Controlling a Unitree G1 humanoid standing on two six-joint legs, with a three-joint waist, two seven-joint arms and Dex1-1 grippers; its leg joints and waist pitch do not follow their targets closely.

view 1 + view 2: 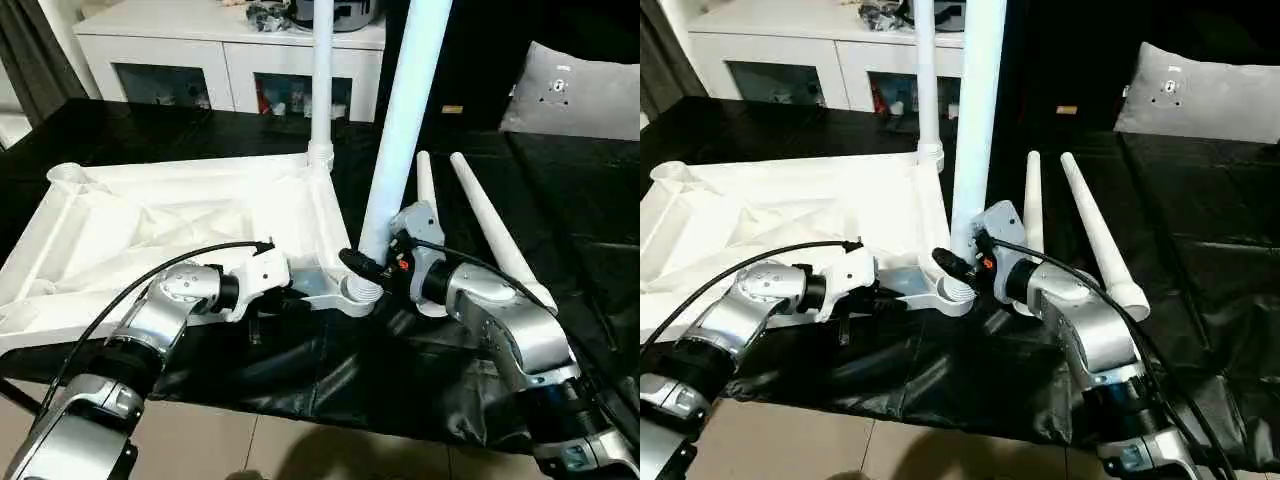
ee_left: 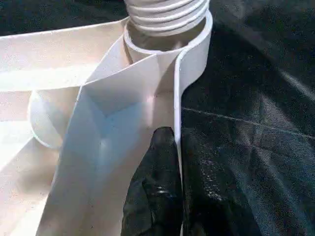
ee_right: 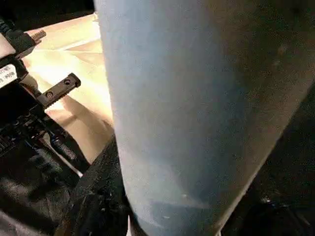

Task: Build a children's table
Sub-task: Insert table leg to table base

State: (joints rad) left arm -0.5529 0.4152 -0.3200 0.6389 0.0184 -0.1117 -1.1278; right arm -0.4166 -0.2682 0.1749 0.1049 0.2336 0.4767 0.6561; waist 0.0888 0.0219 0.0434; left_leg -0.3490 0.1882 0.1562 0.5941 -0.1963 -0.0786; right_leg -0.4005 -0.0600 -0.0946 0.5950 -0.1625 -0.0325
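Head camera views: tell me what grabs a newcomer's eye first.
The long tapered white plastic leg rises from the near corner socket of the upturned square white table top, held by the right gripper. The left gripper pinches the top's near rim; two spare white legs lie right.

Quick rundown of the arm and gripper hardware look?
Both arms have silver metallic forearms with black joint rings. The left gripper has black jaws on a white wrist housing; a black cable loops over that forearm. The right gripper has a grey housing and its own black cable.
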